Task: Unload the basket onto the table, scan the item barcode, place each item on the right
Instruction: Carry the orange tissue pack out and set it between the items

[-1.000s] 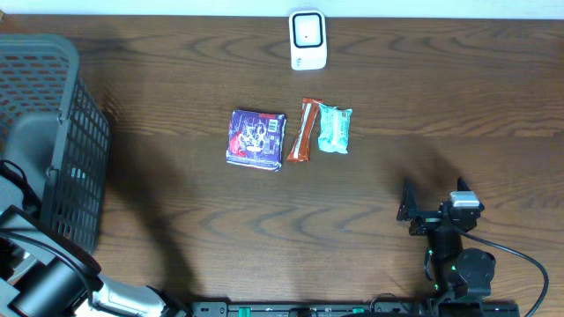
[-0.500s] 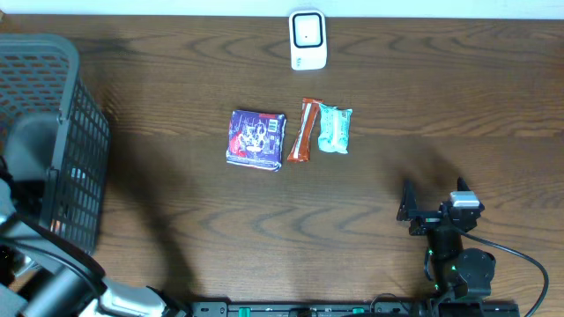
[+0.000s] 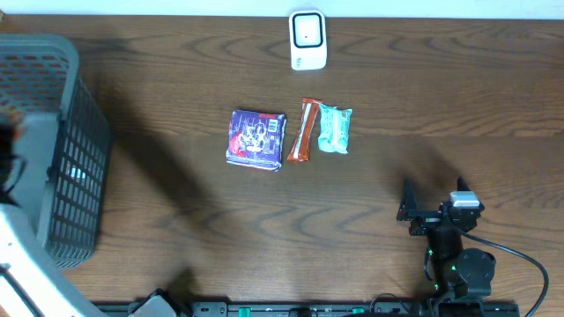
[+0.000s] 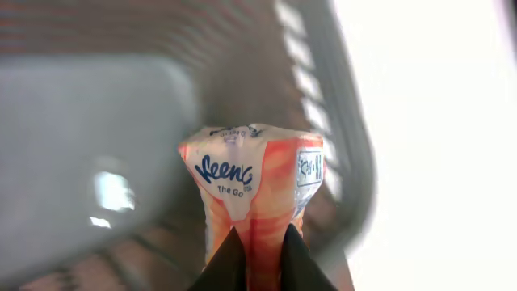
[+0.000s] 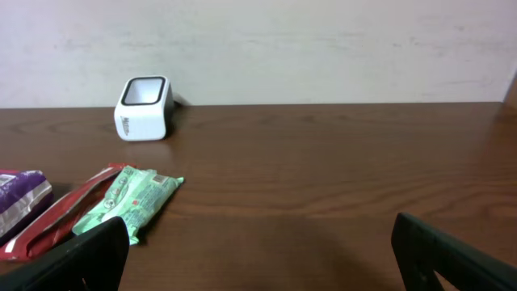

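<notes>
Grip made: left gripper point(image 4: 258, 249) clamped on the pack point(image 4: 254, 182) at the basket point(image 4: 97, 121); no scan yet.
The jaws pinch the lower end of the orange pack, which stands upright far left of the scanner point(image 3: 307, 40). The right gripper point(image 5: 258, 230) is spread wide and empty, well off to the scanner's right on the robot's side. Judged best: lift clear of the basket rim, carry across slowly because the pinch is narrow, and turn the barcode face to the scanner window. Which face carries the barcode cannot be told. Count: one scanner, one basket, one held pack. Three loose items lie near the scanner on the robot's side: purple packet point(image 3: 256, 138), red bar point(image 3: 302, 130), green packet point(image 3: 334, 128).
</notes>
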You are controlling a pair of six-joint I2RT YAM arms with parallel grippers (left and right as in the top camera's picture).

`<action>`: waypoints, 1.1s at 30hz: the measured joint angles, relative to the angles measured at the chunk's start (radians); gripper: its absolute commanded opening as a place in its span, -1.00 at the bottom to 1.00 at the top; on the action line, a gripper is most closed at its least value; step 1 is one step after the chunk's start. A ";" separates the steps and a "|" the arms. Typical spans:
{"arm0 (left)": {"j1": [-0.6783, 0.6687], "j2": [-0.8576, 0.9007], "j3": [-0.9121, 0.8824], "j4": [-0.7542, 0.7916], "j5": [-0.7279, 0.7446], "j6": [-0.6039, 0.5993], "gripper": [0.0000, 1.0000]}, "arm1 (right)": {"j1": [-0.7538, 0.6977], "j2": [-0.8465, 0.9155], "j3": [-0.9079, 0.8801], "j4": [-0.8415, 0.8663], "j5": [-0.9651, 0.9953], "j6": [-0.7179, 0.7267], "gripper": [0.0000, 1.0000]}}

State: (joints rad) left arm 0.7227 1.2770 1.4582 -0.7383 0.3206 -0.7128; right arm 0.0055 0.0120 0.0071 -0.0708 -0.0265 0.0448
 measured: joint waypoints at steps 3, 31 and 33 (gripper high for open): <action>-0.121 -0.025 -0.001 0.034 0.045 0.072 -0.86 | 0.000 0.000 0.000 0.000 0.000 0.000 0.99; -1.052 0.050 -0.045 -0.013 -0.068 0.620 -0.85 | 0.000 0.000 0.000 0.000 0.000 0.000 0.99; -1.073 0.152 -0.051 0.001 -0.069 0.623 -0.85 | 0.000 0.000 0.000 0.000 0.000 0.000 0.98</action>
State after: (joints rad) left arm -0.3504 1.4288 1.4075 -0.7376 0.2520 -0.0895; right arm 0.0055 0.0120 0.0071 -0.0708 -0.0265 0.0448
